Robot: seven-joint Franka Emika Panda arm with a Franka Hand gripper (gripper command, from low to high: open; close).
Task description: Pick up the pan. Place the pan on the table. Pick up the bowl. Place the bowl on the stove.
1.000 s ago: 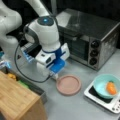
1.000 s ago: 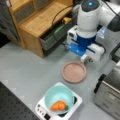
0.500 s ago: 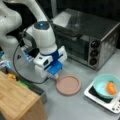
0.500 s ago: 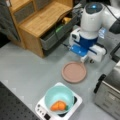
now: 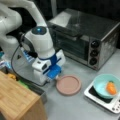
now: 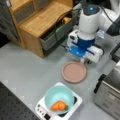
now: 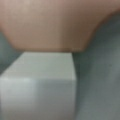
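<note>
The pink pan [image 5: 68, 85] [image 6: 74, 72] lies flat on the grey table [image 5: 75, 107] [image 6: 30, 72]. The gripper [image 5: 57, 78] [image 6: 83, 60] is down at the pan's rim where the handle is, and a white fingertip shows below the hand. In the wrist view the white gripper finger fills the lower left, with the pan [image 7: 50, 22] just beyond it. The teal bowl [image 5: 102, 85] [image 6: 56, 95] sits on the white stove [image 5: 100, 98] [image 6: 75, 102] with an orange thing [image 5: 110, 88] [image 6: 58, 106] inside it.
A steel toaster oven [image 5: 85, 32] [image 6: 110, 97] stands behind the pan and stove. A wooden box [image 5: 17, 100] and a wooden shelf [image 6: 40, 20] with a dark drawer are close beside the arm. Cables hang by the arm's base.
The arm's hand has shifted slightly at the pan's handle end. The pan and the bowl have stayed where they were.
</note>
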